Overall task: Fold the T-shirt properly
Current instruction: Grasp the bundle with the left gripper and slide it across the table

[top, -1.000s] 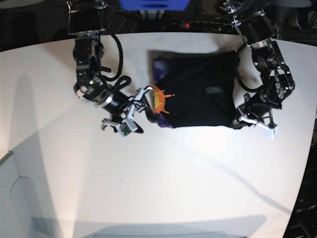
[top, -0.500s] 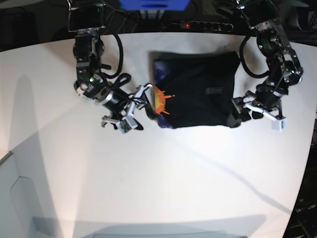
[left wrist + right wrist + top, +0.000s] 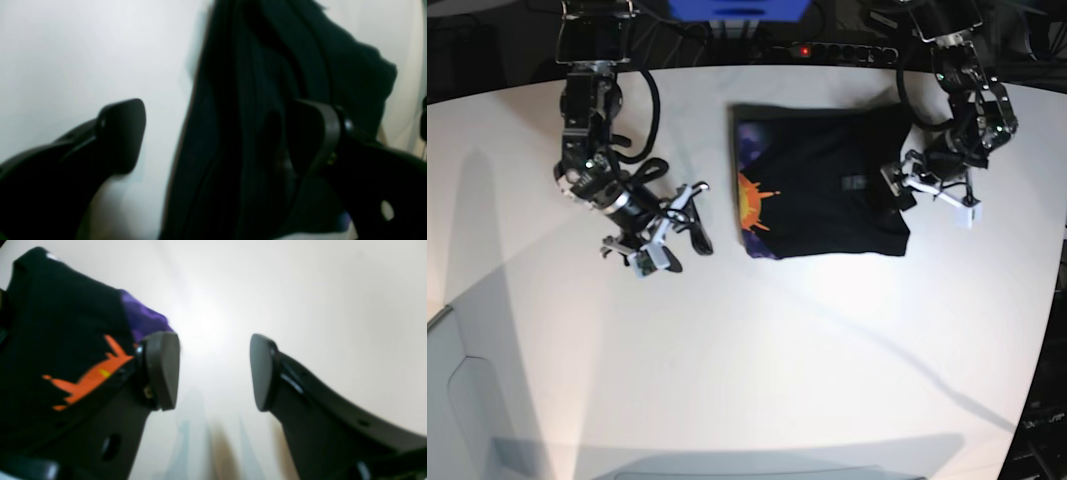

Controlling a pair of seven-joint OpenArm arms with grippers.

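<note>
A folded black cloth T-shirt (image 3: 822, 198) with an orange sunburst and purple print is laid flat on the smooth white table (image 3: 757, 370).

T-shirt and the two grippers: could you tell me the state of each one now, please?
T-shirt: folded into a compact rectangle, flat on the table, orange sunburst print showing at one edge, held by neither gripper.
Left gripper: open, at the shirt's edge, one finger over the cloth.
Right gripper: open, empty, apart from the shirt.
</note>
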